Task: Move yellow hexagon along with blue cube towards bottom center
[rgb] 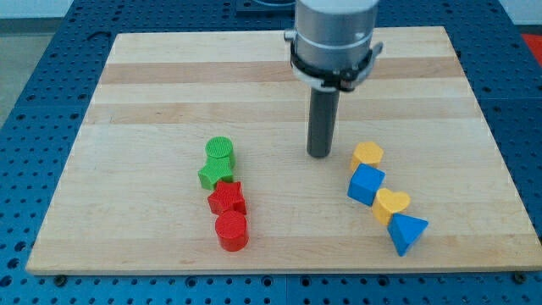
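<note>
The yellow hexagon (367,155) sits right of centre on the wooden board (169,93). The blue cube (366,185) touches it just below. A yellow heart (391,205) and a blue triangle (407,232) continue the line down to the right. My tip (319,154) stands on the board just left of the yellow hexagon, a small gap apart, and above-left of the blue cube.
A green cylinder (220,151), a green star (214,173), a red star (227,198) and a red cylinder (231,230) form a column left of centre. The board's bottom edge runs just below the red cylinder and blue triangle.
</note>
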